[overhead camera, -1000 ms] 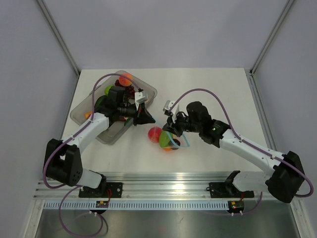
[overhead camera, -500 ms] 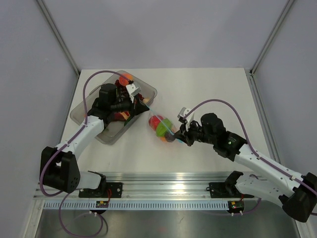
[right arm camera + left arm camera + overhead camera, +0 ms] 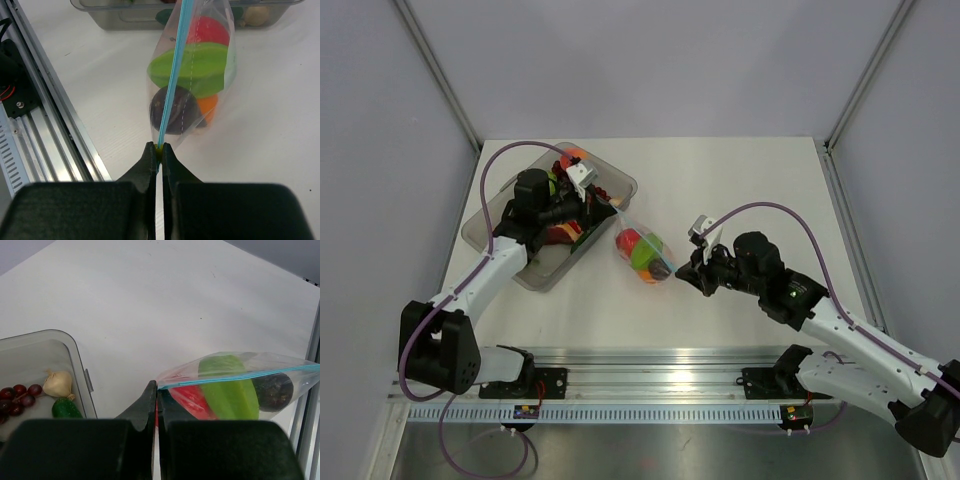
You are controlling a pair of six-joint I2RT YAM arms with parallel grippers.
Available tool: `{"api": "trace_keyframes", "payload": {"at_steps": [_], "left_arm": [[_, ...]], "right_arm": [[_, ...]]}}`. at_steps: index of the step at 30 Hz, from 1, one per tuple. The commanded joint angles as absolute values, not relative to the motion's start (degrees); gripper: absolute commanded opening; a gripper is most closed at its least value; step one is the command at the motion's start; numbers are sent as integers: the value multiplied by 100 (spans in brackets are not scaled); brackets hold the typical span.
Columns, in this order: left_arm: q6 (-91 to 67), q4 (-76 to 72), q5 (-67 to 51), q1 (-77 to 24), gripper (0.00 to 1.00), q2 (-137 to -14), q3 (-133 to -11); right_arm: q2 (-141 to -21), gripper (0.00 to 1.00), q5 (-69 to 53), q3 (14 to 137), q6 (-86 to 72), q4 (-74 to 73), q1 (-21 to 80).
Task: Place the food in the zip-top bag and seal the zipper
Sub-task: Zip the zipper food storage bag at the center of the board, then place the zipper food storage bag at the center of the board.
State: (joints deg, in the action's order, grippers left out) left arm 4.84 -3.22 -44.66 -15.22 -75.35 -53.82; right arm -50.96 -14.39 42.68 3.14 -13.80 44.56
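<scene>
The zip-top bag [image 3: 642, 256] hangs stretched between my two grippers over the table centre. It holds red [image 3: 209, 30], green [image 3: 192, 70], dark purple [image 3: 172, 110] and orange [image 3: 207, 106] food. My left gripper [image 3: 157, 388] is shut on the bag's corner at the zipper's left end [image 3: 165, 385]. My right gripper [image 3: 157, 148] is shut on the zipper's [image 3: 172, 75] other end. The light-blue zipper [image 3: 240, 376] runs taut as a single line between them. More food, dark red grapes [image 3: 17, 395], a garlic bulb [image 3: 57, 383] and a green piece [image 3: 65, 409], lies in the tub.
A clear rigid tub [image 3: 510, 255] with several toy foods stands at the left, under my left arm. An aluminium rail [image 3: 660, 365] runs along the near table edge. Frame posts rise at the back corners.
The bag has been stretched between both grippers. My right gripper slid along the zipper to its right end, and my left gripper pulled back toward the tub.
</scene>
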Motion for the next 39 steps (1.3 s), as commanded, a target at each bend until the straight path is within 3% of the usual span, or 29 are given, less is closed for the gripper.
{"api": "trace_keyframes", "payload": {"at_steps": [1,6,10,15,21,24,25,28,30,31,34,39], "left_arm": [[527,-853,-3876,-1310,0,-7321,-5642],[404,-318,-4420,-1475,0,-7584,-6116],[738,878,-3669,-2091,0,-8111,-6916],[185,387,-3322,-2513,0,-8858,-7389],[-500,325,-3699,-2707,0,-10323,-9188],[-650,457,-3788,-2777,2,-10765,-9772],[-668,518,-3997,-2777,18,-10967,-10061],[-624,642,-4035,-2769,68,-10978,-10152],[-484,563,-3877,-2760,82,-10768,-9793],[-457,432,-3589,-2742,99,-10488,-9652],[-369,325,-3191,-2628,99,-9995,-9124],[-369,763,-2210,-2408,99,-8905,-8684]], "right_arm": [[-4966,0,-1372,4236,158,-1951,4456],[-4939,0,-101,4542,-726,-2310,4456],[-5150,0,973,4878,-1203,-2654,4456],[-5343,0,2947,5097,-1467,-2707,4360],[-5608,0,3848,5563,-916,-2751,3824],[-5398,0,3509,5528,-520,-2575,3814],[-5353,0,3202,5511,-405,-2575,3814],[-5300,21,1086,5423,-35,-2829,3823],[-5483,37,47,5353,-201,-2926,3832],[-5571,39,-200,5326,-280,-2996,3849],[-5757,49,-256,5212,-545,-3172,3858],[-5336,68,1649,5247,-1124,-3129,3858]]}}
